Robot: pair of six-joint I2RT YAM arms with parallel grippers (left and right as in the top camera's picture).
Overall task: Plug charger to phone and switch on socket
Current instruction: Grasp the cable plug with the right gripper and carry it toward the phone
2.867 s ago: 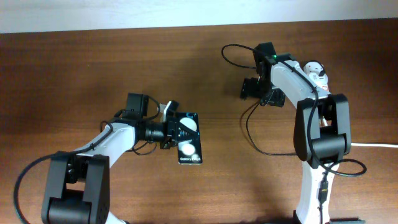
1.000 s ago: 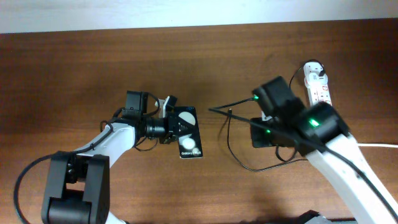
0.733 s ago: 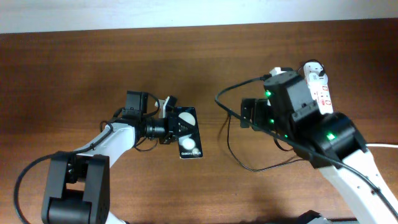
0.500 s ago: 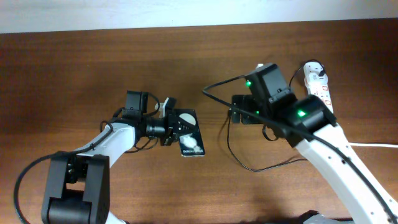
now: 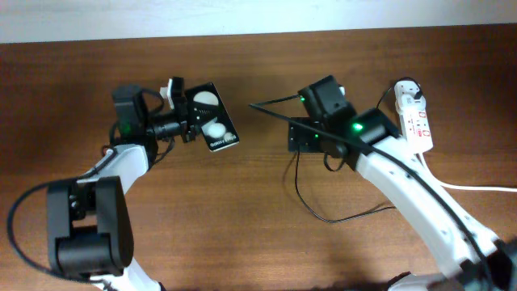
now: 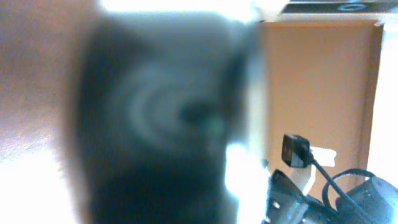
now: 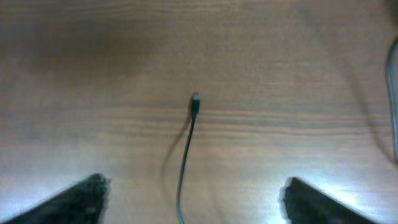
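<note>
The phone (image 5: 212,118), black with two white round patches, is held tilted at the far left with my left gripper (image 5: 191,124) shut on its edge. In the left wrist view the phone (image 6: 161,124) is a dark blur left of the middle. The charger cable's tip (image 5: 252,106) points away toward the table's far edge. Its thin black line (image 7: 185,155) runs back between the wide-apart fingers (image 7: 87,194) of my open right gripper (image 7: 193,202), touching neither. My right gripper (image 5: 292,134) sits right of the phone. The socket (image 5: 417,123) lies at the far right with the charger's white plug (image 5: 408,89) in it.
The cable's slack loops on the table (image 5: 323,217) under my right arm (image 5: 388,170). A thick white cord (image 5: 485,187) leaves the socket toward the right edge. The table's far edge meets a pale wall (image 5: 258,16).
My left arm has carried the phone up and to the left, tilting it. My right gripper has moved up-left, and the cable tip now lies farther left.
</note>
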